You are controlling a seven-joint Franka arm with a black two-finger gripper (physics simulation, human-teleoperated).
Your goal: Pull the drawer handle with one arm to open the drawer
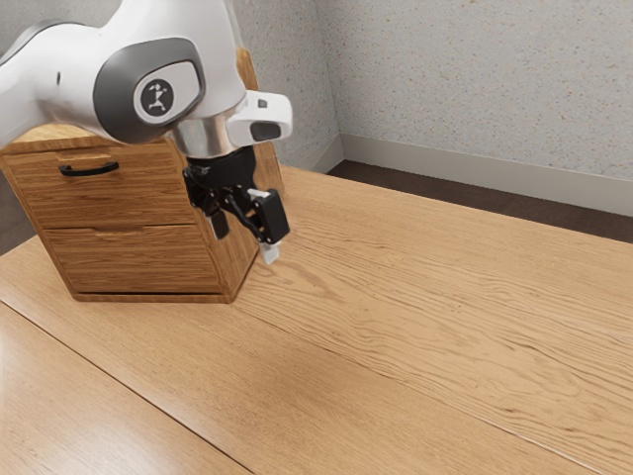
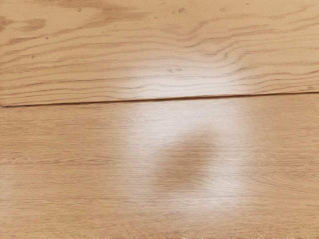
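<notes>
At the upper left of the frame a wooden cabinet (image 1: 138,223) stands on the desk (image 1: 415,327). Its top drawer (image 1: 104,188) sits flush, with the black handle (image 1: 89,169) untouched. The pincer (image 1: 245,242) hangs just right of the cabinet's corner, fingers apart and holding nothing, above the bare desk.

The table (image 1: 415,327) is honey-brown with wavy grain, the cabinet (image 1: 129,252) darker brown, its handle (image 1: 89,169) black, the arm (image 1: 109,59) white-grey, the gripper (image 1: 244,240) black, perhaps pale-tipped.
</notes>
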